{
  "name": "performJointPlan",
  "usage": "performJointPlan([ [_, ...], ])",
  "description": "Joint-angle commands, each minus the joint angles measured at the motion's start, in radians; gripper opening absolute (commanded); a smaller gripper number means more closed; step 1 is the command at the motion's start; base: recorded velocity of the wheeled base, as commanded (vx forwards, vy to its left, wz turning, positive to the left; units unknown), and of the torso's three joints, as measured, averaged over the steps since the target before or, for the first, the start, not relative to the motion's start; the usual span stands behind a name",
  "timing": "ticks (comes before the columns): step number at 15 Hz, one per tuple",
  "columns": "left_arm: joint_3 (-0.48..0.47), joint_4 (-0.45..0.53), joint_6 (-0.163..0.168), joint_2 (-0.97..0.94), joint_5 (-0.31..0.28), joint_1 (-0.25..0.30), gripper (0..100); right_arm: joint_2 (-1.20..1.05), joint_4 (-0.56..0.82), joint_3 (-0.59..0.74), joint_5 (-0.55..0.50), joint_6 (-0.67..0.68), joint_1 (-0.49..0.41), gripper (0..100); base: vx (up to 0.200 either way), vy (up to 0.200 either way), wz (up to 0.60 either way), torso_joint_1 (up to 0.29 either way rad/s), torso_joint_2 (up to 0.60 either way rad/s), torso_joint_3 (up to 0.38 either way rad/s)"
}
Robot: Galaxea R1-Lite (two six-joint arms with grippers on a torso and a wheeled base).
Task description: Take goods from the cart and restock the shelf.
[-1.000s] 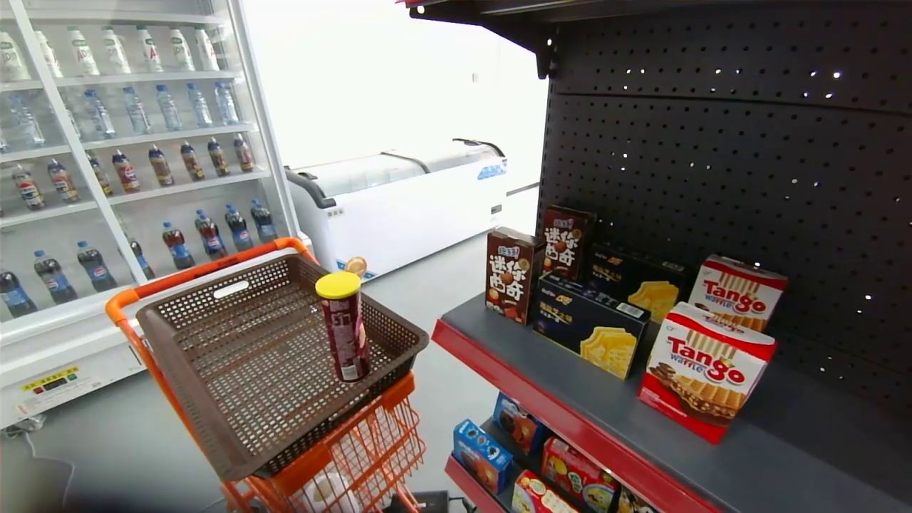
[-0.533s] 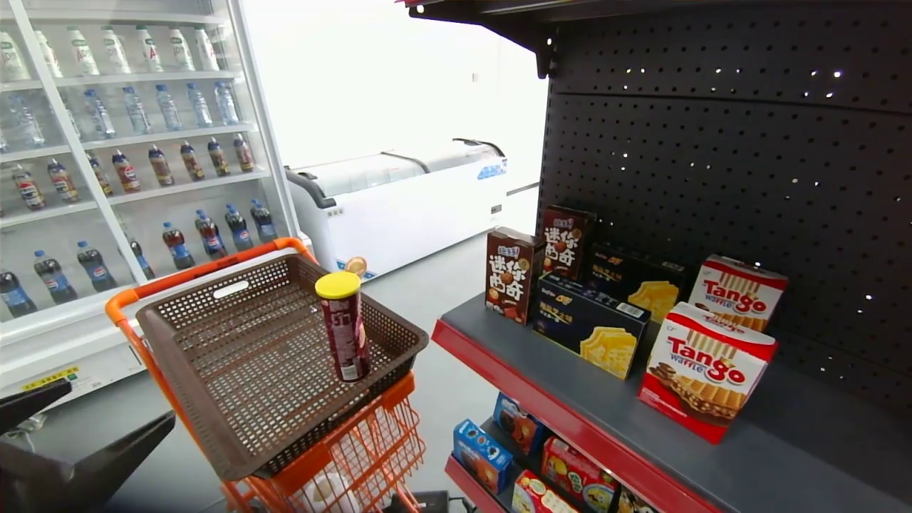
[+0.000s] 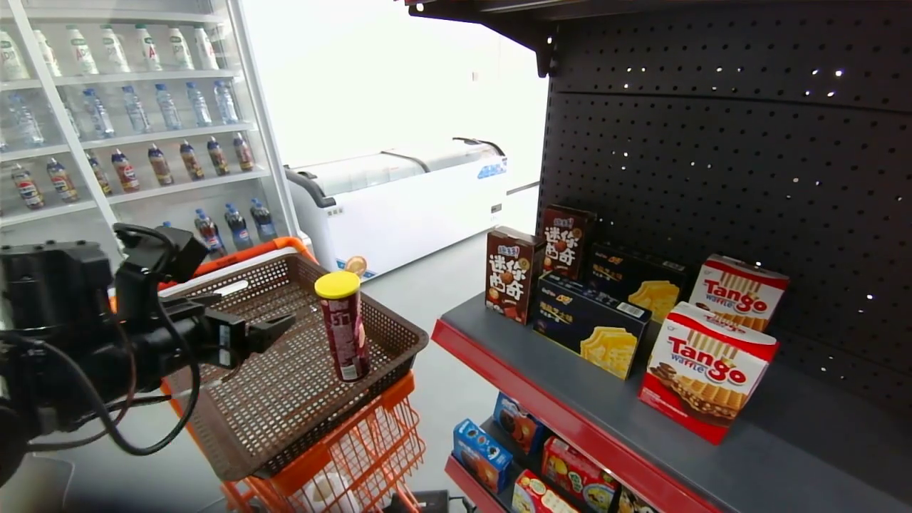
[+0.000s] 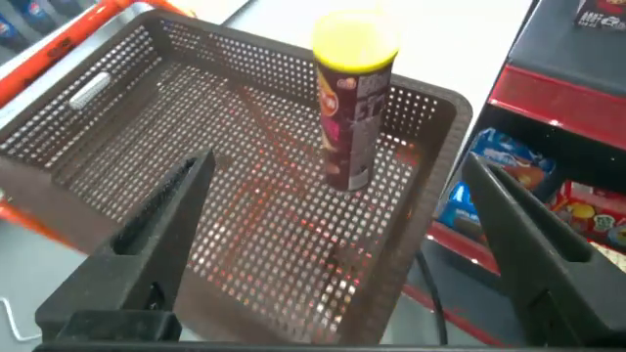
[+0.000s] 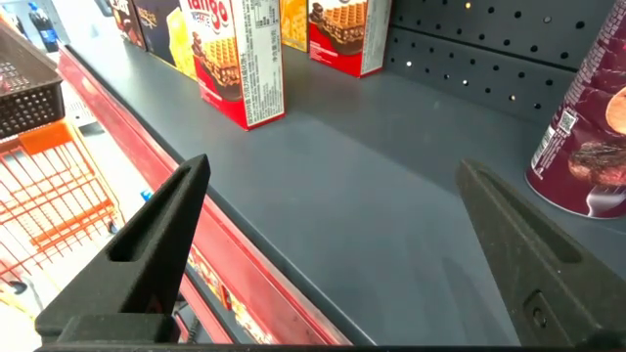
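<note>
A dark red chip can (image 3: 343, 326) with a yellow lid stands upright in the brown mesh basket (image 3: 214, 427) on the orange cart (image 3: 356, 456). My left gripper (image 3: 278, 326) hovers over the basket, just left of the can and apart from it. In the left wrist view the left gripper (image 4: 337, 166) is open, with the can (image 4: 354, 108) ahead between its fingers (image 4: 147, 254). My right gripper (image 5: 333, 171) is open and holds nothing, above the grey shelf board (image 5: 372, 225). Another dark red can (image 5: 587, 137) stands on that board.
The shelf (image 3: 641, 427) carries brown boxes (image 3: 513, 274), dark blue biscuit boxes (image 3: 591, 324) and red-and-white wafer boxes (image 3: 705, 367), with bare board in front and to the right. Lower shelves hold snack packs (image 3: 484, 452). A drinks fridge (image 3: 128, 142) and chest freezer (image 3: 406, 199) stand behind.
My left arm has risen from the lower left corner and swung over the basket, ending close beside the can. The can and the shelf goods have not moved.
</note>
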Motion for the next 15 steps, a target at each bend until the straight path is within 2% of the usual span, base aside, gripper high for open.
performJointPlan([
  [1, -0.093, -0.013, 0.002, 0.197, 0.000, -0.035, 100, 0.001, 0.000, 0.000, 0.000, 0.000, 0.000, 100, 0.000, 0.000, 0.00, 0.000, 0.00, 0.000],
  [4, -0.156, -0.037, 0.028, 0.325, 0.044, -0.059, 100, 0.001, 0.000, 0.000, 0.000, 0.000, 0.000, 100, 0.000, 0.000, 0.00, 0.000, 0.00, 0.000],
  [11, -0.225, -0.154, 0.028, 0.509, 0.047, -0.067, 100, 0.001, 0.000, 0.000, 0.000, 0.000, 0.000, 100, 0.000, 0.000, 0.00, 0.000, 0.00, 0.000],
  [14, -0.285, -0.186, 0.028, 0.616, 0.121, -0.076, 100, 0.001, 0.000, 0.000, 0.000, 0.000, 0.000, 100, 0.000, 0.000, 0.00, 0.000, 0.00, 0.000],
  [15, -0.292, -0.209, 0.028, 0.637, 0.123, -0.076, 100, 0.001, 0.000, 0.000, 0.000, 0.000, 0.000, 100, 0.000, 0.000, 0.00, 0.000, 0.00, 0.000],
])
